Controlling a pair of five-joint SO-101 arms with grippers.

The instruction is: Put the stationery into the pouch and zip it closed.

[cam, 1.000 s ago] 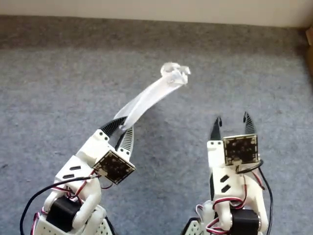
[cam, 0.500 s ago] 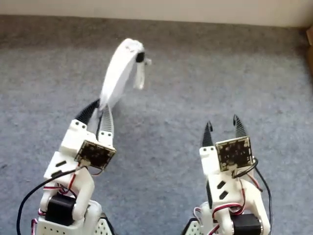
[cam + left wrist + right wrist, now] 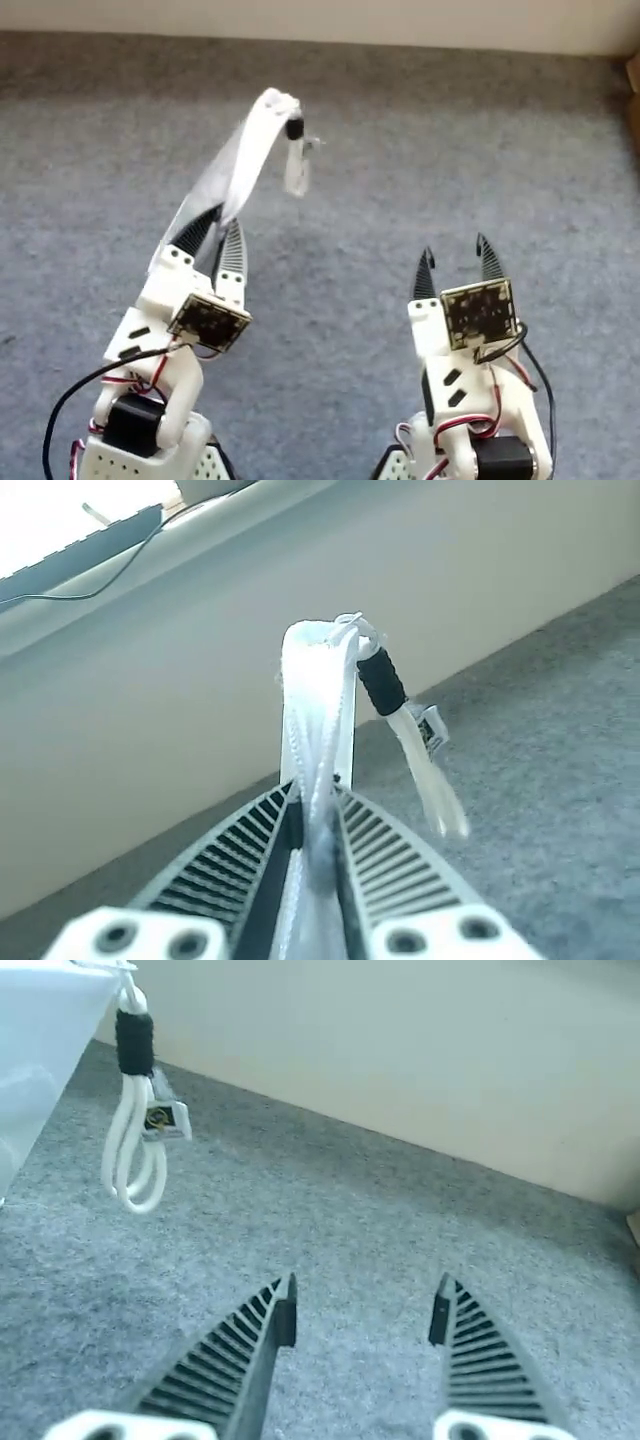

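Because the left gripper (image 3: 215,228) is clamped tight on one end of the pouch (image 3: 243,150), the white bag juts clear of the grey carpet (image 3: 420,140), slanting toward one o'clock from the jaws. That hold, I judge, presents its far end to the other arm. From the far tip a cord pull (image 3: 296,168) dangles. Between three and four o'clock in the high view the right gripper (image 3: 455,262) sits with jaws wide, holding nothing. The pouch looks thin and flat — whether anything is inside cannot be told.
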